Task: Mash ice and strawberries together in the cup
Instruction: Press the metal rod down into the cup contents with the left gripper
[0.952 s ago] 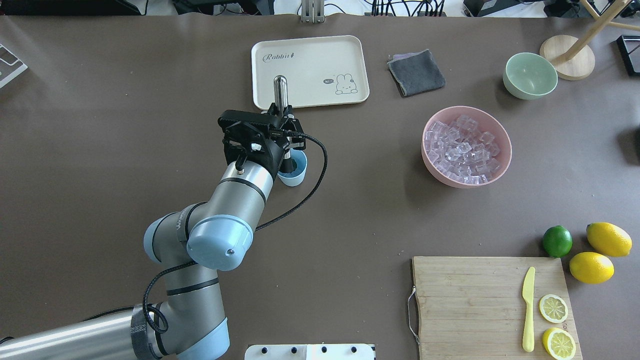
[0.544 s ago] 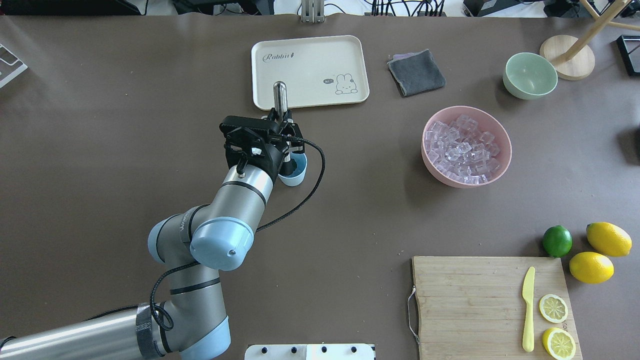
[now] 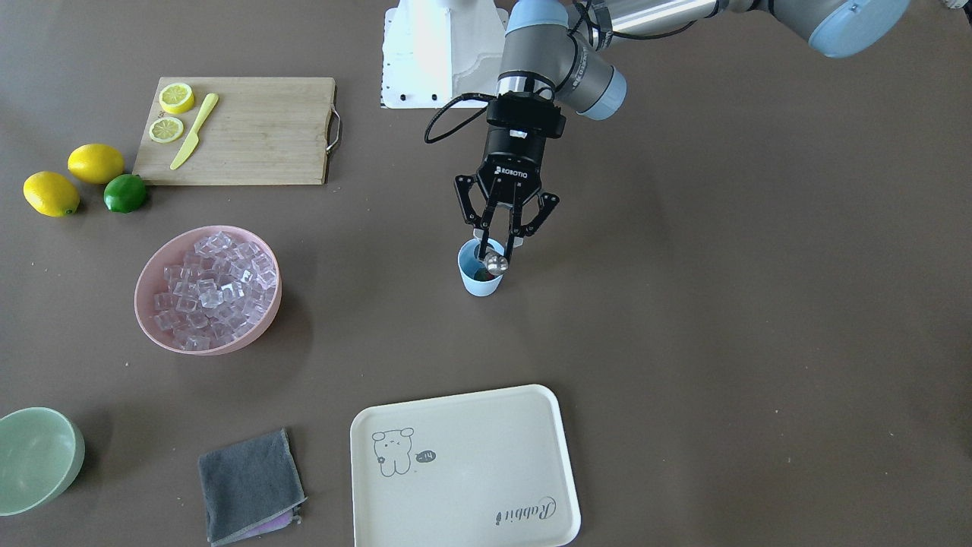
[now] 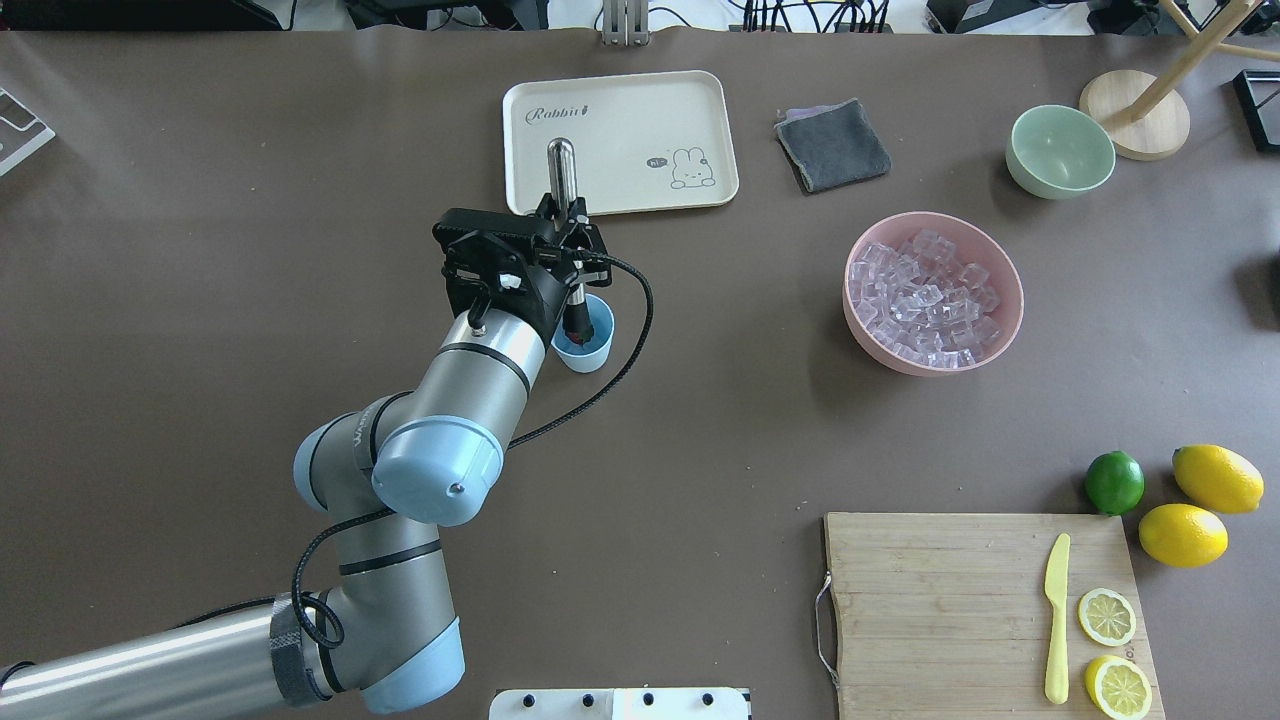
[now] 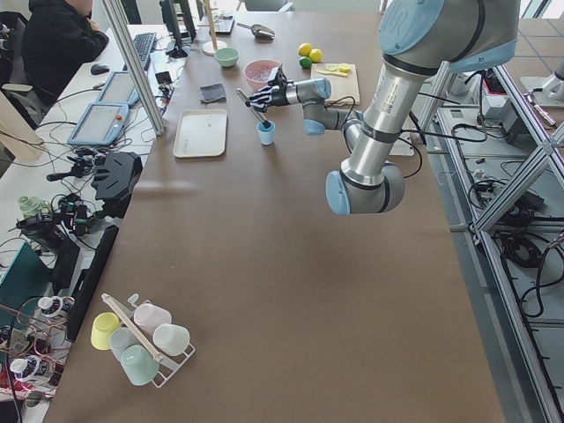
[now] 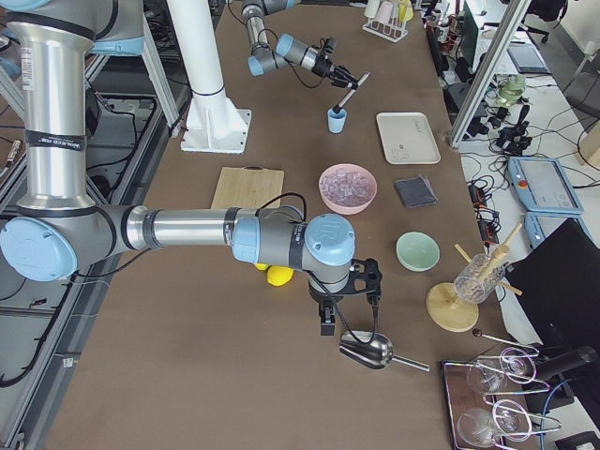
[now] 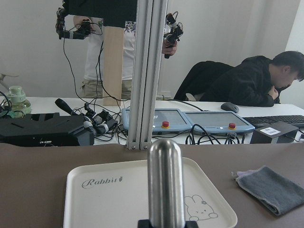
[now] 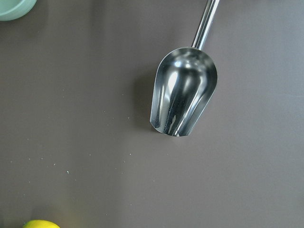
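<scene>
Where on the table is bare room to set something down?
The cream tray is bare, as is the table stretch between the cup and the pink bowl. It is crowded around the cutting board, lemons and lime.

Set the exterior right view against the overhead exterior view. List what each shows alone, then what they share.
Only exterior right: the right gripper, poised near a metal scoop. It is open.

Only overhead: the lime and the yellow knife, which the right arm seems to hide in the side view.

Both: the left gripper shut on the muddler, whose lower end is in the cup. Both also show the tray and the pink bowl of ice.
</scene>
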You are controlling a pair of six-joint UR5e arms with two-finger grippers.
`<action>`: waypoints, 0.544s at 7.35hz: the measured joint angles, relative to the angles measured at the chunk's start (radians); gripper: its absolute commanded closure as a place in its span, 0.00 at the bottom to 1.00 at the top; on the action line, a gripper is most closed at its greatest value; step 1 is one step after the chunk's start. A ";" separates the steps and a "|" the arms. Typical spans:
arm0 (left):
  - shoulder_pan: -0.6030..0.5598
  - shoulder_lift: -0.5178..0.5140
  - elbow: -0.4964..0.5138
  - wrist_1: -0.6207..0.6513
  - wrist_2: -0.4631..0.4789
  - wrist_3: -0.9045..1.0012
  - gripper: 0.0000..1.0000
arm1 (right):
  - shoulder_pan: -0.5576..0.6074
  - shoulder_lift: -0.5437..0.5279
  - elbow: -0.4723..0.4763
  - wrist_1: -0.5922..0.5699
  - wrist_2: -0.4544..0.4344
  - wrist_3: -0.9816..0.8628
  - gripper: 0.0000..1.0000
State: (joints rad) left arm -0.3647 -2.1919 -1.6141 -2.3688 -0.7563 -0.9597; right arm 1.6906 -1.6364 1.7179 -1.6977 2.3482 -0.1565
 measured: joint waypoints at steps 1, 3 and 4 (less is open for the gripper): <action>-0.013 -0.003 -0.011 0.002 -0.002 0.016 0.71 | 0.003 -0.002 0.001 0.000 0.000 0.000 0.01; -0.011 -0.003 0.007 -0.004 0.000 0.013 0.71 | 0.007 -0.007 0.001 0.003 -0.001 -0.001 0.01; -0.001 -0.002 0.023 -0.007 0.002 -0.005 0.71 | 0.007 -0.008 0.000 0.004 -0.001 -0.001 0.01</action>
State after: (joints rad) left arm -0.3657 -2.1940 -1.5906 -2.3759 -0.7545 -0.9645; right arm 1.6977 -1.6440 1.7182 -1.6939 2.3471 -0.1578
